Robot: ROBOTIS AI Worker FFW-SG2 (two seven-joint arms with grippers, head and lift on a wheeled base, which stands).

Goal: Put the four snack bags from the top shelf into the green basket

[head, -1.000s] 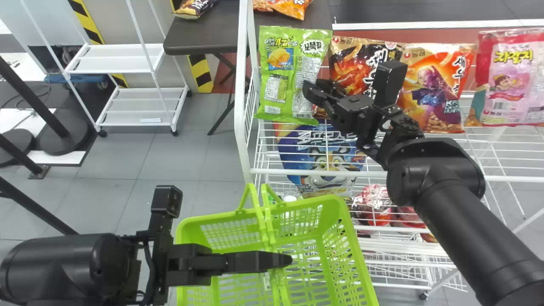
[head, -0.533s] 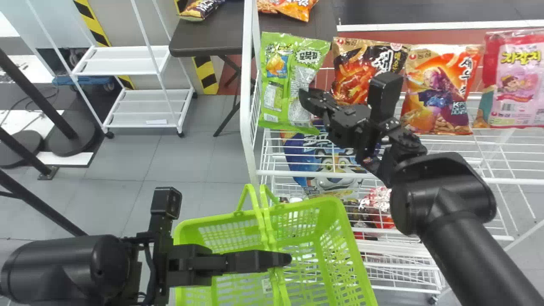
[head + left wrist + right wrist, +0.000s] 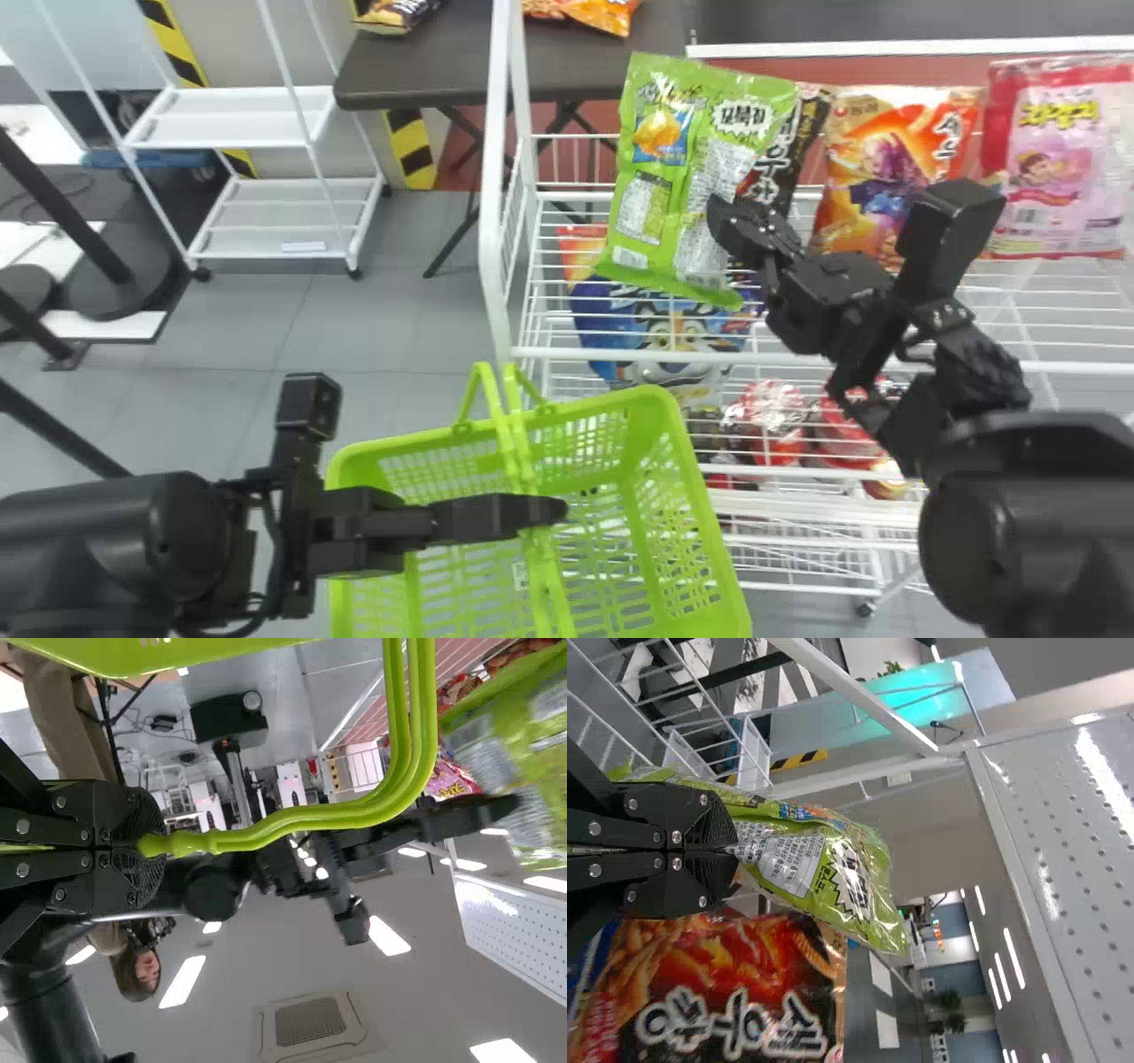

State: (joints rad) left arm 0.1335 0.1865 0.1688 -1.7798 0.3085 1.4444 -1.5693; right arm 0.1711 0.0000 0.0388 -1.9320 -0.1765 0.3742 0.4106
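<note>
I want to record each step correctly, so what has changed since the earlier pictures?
The green bag, held by the right end effector, moved right and toward the robot, now partly covering the dark bag. The left end effector stayed on the handles of the basket.

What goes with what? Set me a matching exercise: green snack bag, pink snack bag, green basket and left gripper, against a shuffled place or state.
1. green snack bag
2. pink snack bag
3. green basket
4. left gripper

A. has slotted walls
B. shut on the handles
C. clamped in the right gripper
D. farthest right of the row, head view

Pairs: 1-C, 2-D, 3-A, 4-B
</note>
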